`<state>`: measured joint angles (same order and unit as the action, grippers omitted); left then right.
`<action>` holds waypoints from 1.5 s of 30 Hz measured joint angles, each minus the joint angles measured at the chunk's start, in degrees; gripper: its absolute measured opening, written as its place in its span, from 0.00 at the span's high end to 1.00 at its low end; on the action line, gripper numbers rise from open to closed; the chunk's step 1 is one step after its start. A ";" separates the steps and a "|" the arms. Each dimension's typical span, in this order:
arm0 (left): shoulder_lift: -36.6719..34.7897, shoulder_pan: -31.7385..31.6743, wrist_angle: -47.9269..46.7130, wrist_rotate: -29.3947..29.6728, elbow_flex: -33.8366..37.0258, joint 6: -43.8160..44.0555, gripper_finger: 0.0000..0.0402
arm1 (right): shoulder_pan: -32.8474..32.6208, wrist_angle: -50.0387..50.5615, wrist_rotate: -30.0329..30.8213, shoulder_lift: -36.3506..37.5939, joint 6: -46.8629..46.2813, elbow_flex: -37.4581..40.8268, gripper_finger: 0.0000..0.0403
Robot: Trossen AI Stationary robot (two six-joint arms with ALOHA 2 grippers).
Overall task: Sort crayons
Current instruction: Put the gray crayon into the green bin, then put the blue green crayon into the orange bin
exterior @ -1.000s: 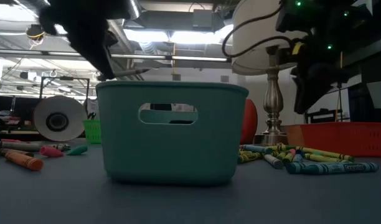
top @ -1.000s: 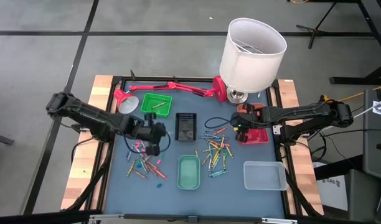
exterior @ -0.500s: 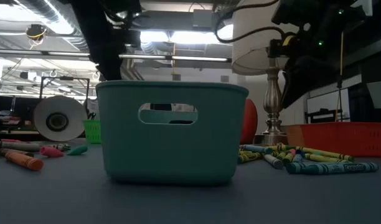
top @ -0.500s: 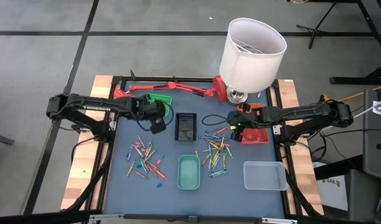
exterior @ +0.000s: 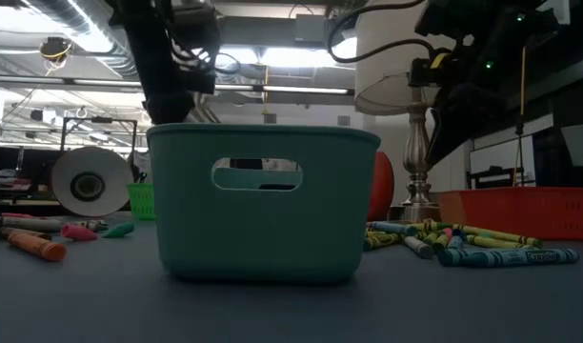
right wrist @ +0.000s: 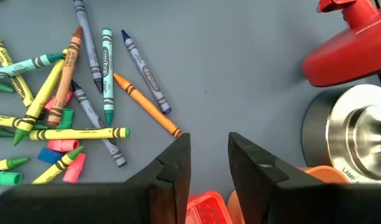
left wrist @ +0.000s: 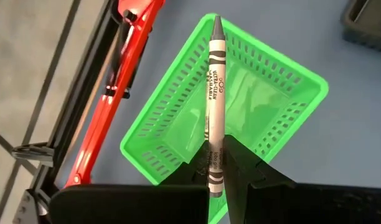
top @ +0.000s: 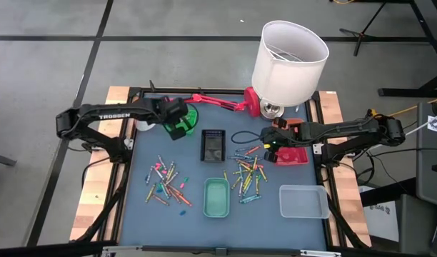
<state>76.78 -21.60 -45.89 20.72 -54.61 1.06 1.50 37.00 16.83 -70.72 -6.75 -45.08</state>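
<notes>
Your smooth blue-grey counter (top: 197,178) carries loose waxy crayons (top: 248,175). Under your left tool (left wrist: 216,167) sits a perforated green tray (left wrist: 265,93); it grips a grey crayon (left wrist: 214,99). Your right tool (right wrist: 209,155) is parted, empty.

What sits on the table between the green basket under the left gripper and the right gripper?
In the high view, a small black tray sits between the green basket and the right gripper, then a black cable loop.
</notes>
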 joint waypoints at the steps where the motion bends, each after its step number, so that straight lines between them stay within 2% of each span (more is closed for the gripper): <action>1: 0.30 -0.47 0.00 -0.48 0.00 -0.16 0.98 | 0.00 -0.01 -0.01 0.00 -0.28 0.00 0.74; 15: 1.65 -1.67 0.07 -1.98 0.00 -0.11 0.98 | 0.00 0.30 -1.28 0.00 -0.41 0.00 0.74; 29: 1.65 -3.63 0.07 -1.95 0.00 -0.09 0.80 | 0.01 -6.06 -2.14 0.00 -0.41 0.00 0.74; 37: 1.65 -3.46 0.20 -1.93 0.00 0.00 0.76 | 0.00 -13.60 -9.98 -1.25 -0.46 -0.02 0.74; 45: 1.65 -3.46 0.61 -1.93 0.00 0.09 0.76 | 0.00 -20.56 -13.43 -8.80 -0.47 -0.02 0.74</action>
<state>78.43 -25.06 -45.28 18.79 -54.61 1.15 1.50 16.44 3.40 -79.52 -7.22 -45.10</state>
